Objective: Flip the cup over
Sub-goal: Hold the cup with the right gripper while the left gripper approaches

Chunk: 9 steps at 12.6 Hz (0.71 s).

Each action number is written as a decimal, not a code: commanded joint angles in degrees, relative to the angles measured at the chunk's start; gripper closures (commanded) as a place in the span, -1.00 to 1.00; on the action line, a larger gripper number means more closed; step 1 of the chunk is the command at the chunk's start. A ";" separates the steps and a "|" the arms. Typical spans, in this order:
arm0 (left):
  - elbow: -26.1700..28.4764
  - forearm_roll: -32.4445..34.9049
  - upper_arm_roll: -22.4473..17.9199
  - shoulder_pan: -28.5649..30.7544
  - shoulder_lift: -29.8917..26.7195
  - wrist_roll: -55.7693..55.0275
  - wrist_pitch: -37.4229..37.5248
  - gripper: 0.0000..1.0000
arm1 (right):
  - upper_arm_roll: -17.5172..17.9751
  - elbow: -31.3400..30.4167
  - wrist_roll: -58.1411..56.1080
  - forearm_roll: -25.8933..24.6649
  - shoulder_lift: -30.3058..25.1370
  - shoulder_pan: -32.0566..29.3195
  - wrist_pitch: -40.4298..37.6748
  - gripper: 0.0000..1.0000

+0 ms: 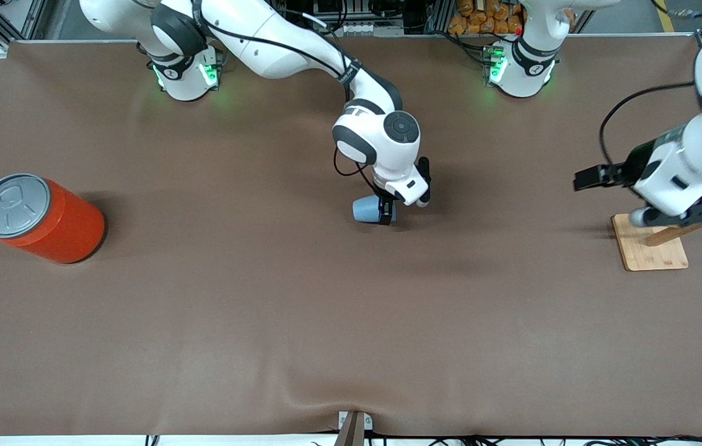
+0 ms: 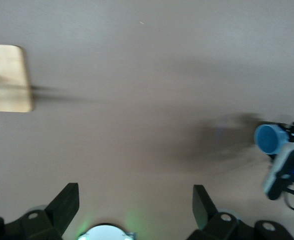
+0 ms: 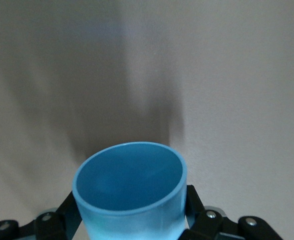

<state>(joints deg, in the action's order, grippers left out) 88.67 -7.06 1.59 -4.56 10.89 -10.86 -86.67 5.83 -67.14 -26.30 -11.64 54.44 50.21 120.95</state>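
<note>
Right gripper [image 1: 386, 212] squeezed cup [image 1: 368, 209], held sideways over table middle, mid-flip. Next: turn, set down. Left gripper [image 2: 135, 206] moved open over wooden stand [image 1: 648, 244].

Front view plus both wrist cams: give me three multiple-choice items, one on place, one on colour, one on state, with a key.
1. Where is the orange can?
A. On the table toward the right arm's end
B. On the wooden stand
C. In the left gripper

2. What colour is the cup?
A. Orange
B. Light blue
C. Green

3. What is the state of the right gripper?
A. Open over the can
B. Shut on nothing
C. Shut on the cup

Key:
1. A: the can stands on the brown table at the right arm's end, apart from both arms.
2. B: the right wrist view shows a light blue cup with its mouth toward the camera.
3. C: the fingers press on the cup's wall; the left gripper moves open over the table beside the wooden stand.
</note>
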 commanded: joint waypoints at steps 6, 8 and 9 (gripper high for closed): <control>4.85 -6.82 1.05 -1.06 8.61 1.19 -11.06 -1.00 | -1.35 2.01 5.30 -2.77 1.46 1.74 -0.36 -1.00; 4.85 -11.45 1.58 -0.71 10.81 1.19 -12.64 -1.00 | -1.35 2.01 5.30 -2.77 1.55 1.74 -0.36 -1.00; 4.85 -14.18 1.58 -0.53 11.95 1.88 -13.52 -1.00 | -1.35 2.01 5.30 -2.77 1.46 1.74 -0.45 -1.00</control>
<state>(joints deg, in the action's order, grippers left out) 93.44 -17.16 3.09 -5.50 21.37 -10.40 -98.65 5.01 -66.67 -22.45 -12.76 54.97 51.25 121.01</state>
